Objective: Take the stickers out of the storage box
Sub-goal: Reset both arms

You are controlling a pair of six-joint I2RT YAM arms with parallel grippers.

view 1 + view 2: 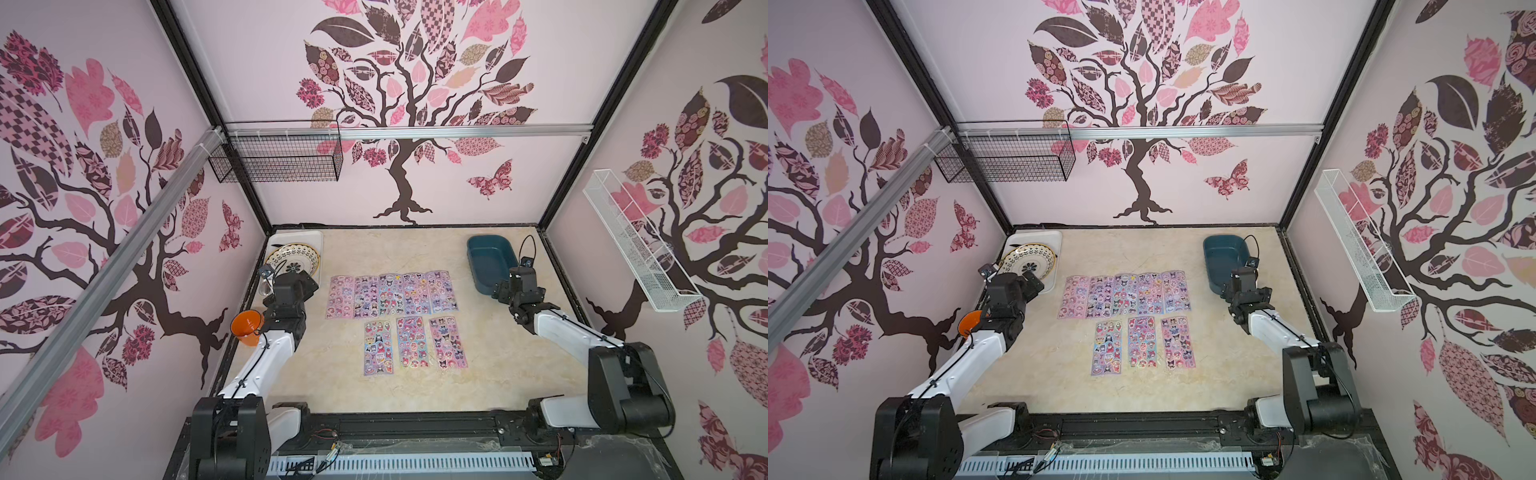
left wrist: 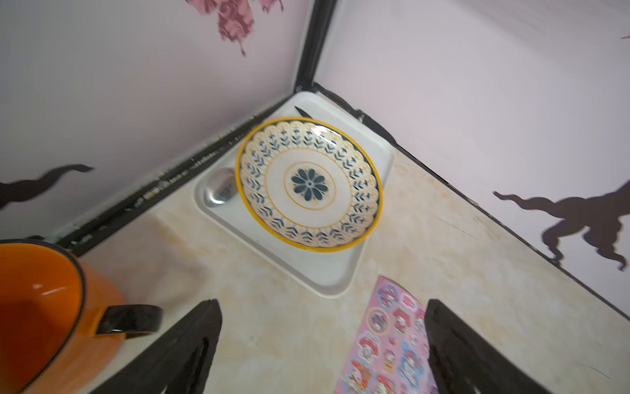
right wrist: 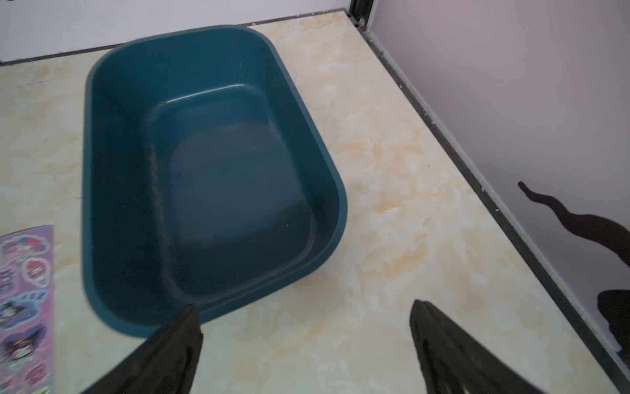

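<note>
Right wrist view: dark teal rectangular plastic storage box shows a bare floor and sits far-right on the beige marble-look tabletop. Eight pink-purple cartoon sticker sheets lie flat mid-table, well apart from it. Left gripper and right gripper are both spread wide, holding nothing.

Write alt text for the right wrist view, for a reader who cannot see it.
The dark teal storage box sits empty on a cream marbled table. One sticker sheet, cut off by the frame, lies flat on the table beside it. The right tool hangs open near the box, holding nothing.
</note>
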